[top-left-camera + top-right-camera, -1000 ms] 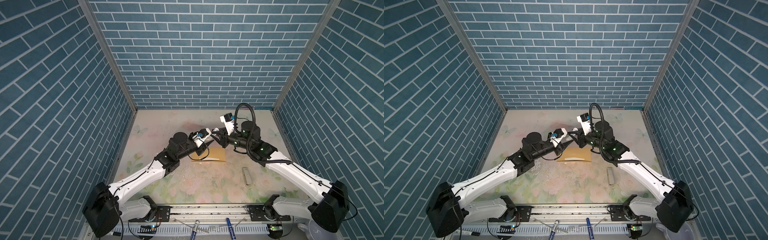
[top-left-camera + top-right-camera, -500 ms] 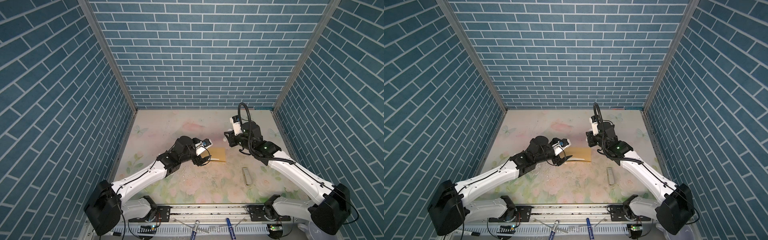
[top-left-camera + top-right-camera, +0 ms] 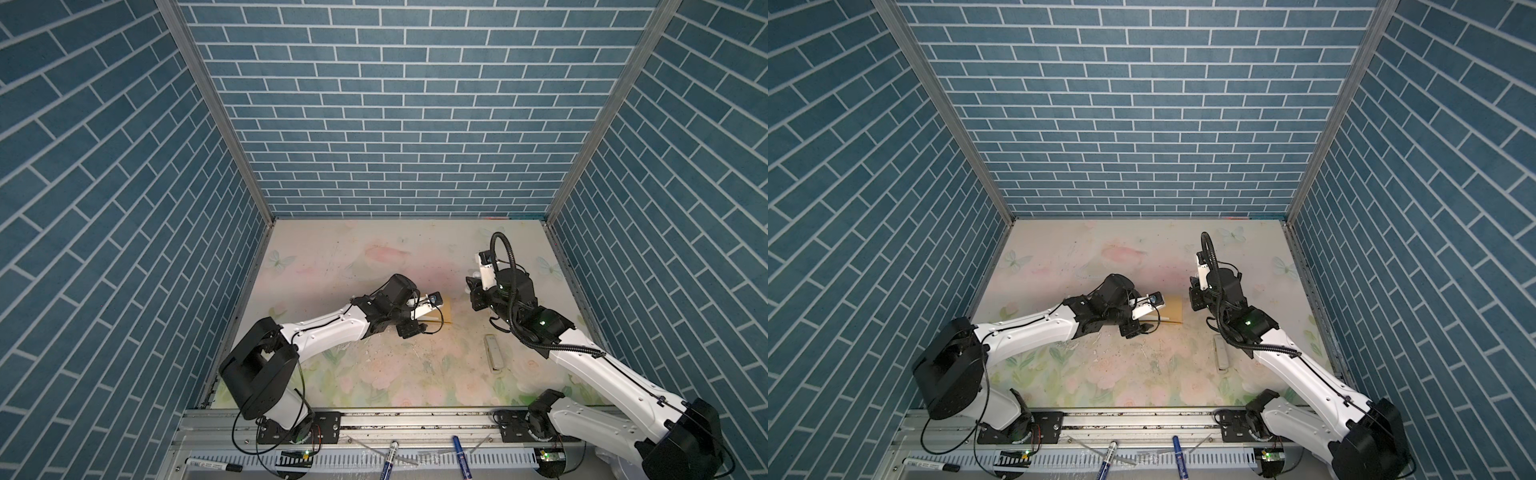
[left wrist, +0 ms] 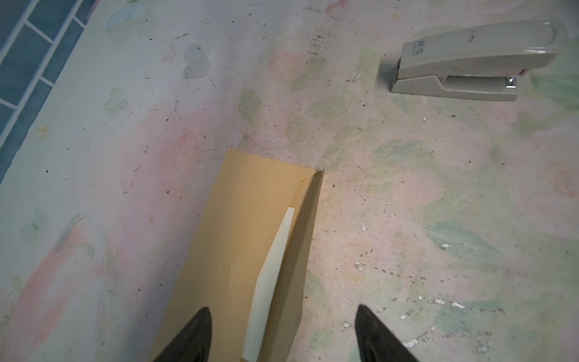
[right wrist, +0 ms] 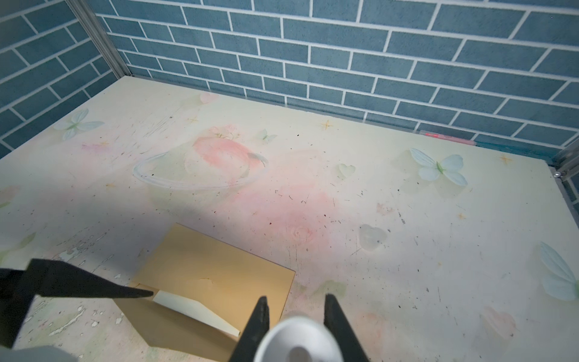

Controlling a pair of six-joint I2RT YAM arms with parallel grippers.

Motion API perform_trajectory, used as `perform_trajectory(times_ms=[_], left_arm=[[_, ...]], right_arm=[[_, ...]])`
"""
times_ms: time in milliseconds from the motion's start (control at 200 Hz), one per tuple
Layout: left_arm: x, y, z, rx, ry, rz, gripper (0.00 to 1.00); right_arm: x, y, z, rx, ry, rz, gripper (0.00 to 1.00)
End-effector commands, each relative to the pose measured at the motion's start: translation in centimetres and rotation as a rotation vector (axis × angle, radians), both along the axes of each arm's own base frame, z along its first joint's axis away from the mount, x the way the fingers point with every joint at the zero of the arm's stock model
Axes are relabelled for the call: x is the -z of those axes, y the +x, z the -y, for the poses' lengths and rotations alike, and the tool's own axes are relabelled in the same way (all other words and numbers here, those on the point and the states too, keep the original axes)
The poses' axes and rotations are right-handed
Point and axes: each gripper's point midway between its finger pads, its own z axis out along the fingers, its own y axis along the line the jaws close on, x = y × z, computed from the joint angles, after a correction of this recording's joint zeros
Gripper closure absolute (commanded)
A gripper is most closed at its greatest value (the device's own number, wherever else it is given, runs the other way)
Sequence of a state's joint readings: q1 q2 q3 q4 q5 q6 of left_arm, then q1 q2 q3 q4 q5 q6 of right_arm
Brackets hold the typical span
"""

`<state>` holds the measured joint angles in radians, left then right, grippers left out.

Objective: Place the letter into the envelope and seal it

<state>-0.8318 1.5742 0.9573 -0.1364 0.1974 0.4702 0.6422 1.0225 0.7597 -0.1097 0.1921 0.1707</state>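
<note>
The mustard-yellow envelope [image 4: 247,219] lies flat on the mat, seen in both top views [image 3: 445,309] [image 3: 1173,309]. Its flap stands half raised, with a pale cream strip [image 4: 275,250] along the fold. The letter shows as that strip in both wrist views. My left gripper [image 4: 282,313] is open and low over the envelope's near end, one finger above the body and one beyond the flap, seen in both top views [image 3: 417,329] [image 3: 1141,328]. In the right wrist view its fingertip [image 5: 138,293] reaches the flap's corner. My right gripper [image 5: 296,297] hangs to the envelope's [image 5: 219,266] right, shut on a white round-ended tube [image 5: 297,341].
A grey stapler [image 3: 493,352] [image 4: 476,59] lies on the mat to the near right of the envelope, close to the right arm. Blue brick walls close in three sides. Markers [image 3: 388,461] lie on the front rail.
The right gripper has drawn back to the right, away from the envelope. The left gripper has pulled back toward the envelope's near edge, and its jaws have opened wider.
</note>
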Motion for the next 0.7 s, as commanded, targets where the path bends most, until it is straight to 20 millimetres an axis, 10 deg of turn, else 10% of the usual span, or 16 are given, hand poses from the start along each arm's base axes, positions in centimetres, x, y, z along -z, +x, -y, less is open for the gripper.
perform_trajectory(times_ms=[0,465,695], left_arm=[[1.2,-0.2,0.3,0.023,0.066,-0.017,0.32],[5.0,0.8,0.2,-0.024,0.155,-0.012,0.62],[3.4,3.0,-0.1,-0.157,0.128,0.052,0.82]], right_arm=[[0.4,0.2,0.3,0.036,0.031,-0.002,1.00],[1.1,0.5,-0.5,0.020,0.032,-0.036,1.00],[0.7,1.0,-0.9,0.022,0.050,-0.028,1.00]])
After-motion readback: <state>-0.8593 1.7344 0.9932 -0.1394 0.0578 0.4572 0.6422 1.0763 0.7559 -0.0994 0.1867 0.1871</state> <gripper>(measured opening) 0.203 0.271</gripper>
